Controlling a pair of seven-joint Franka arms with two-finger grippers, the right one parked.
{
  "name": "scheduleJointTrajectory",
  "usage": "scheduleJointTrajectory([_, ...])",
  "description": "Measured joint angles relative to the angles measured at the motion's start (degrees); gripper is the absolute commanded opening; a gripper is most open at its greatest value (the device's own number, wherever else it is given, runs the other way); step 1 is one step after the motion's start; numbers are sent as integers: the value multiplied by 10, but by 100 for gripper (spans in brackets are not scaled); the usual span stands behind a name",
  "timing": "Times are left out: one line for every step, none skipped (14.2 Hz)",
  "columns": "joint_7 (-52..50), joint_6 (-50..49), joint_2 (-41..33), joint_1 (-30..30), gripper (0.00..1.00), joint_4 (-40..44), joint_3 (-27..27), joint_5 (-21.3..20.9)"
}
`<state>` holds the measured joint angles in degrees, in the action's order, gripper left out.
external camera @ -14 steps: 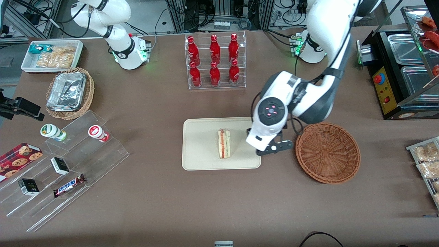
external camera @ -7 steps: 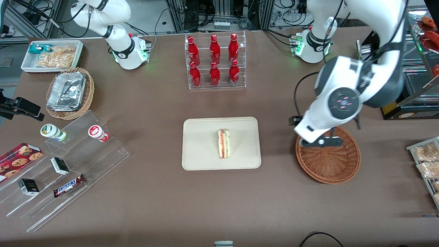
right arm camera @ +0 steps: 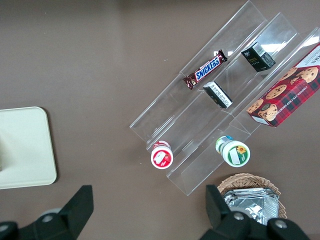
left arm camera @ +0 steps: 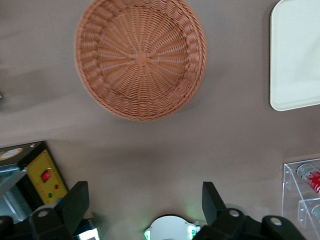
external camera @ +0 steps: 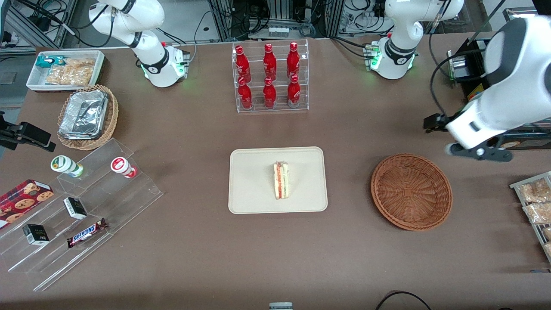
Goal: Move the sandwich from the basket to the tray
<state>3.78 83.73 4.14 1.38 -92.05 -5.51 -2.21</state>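
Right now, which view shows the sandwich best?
The front view: the sandwich lies whole on the tray. Both wrist views catch only a tray edge. The open end effector hovers above the table, past the basket.

The sandwich (external camera: 281, 180) is pale white with red and green layers, the tray (external camera: 254, 189) is plain cream-beige, the basket (external camera: 411, 191) is reddish-brown woven wicker, the counter (external camera: 275, 254) is brown, and the gripper (left arm camera: 145, 207) has black fingers.
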Motion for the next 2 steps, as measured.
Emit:
scheduleJointTrajectory([4, 0, -10, -7, 100, 0, 2, 0])
scheduleJointTrajectory([5, 1, -18, -9, 100, 0, 9, 0])
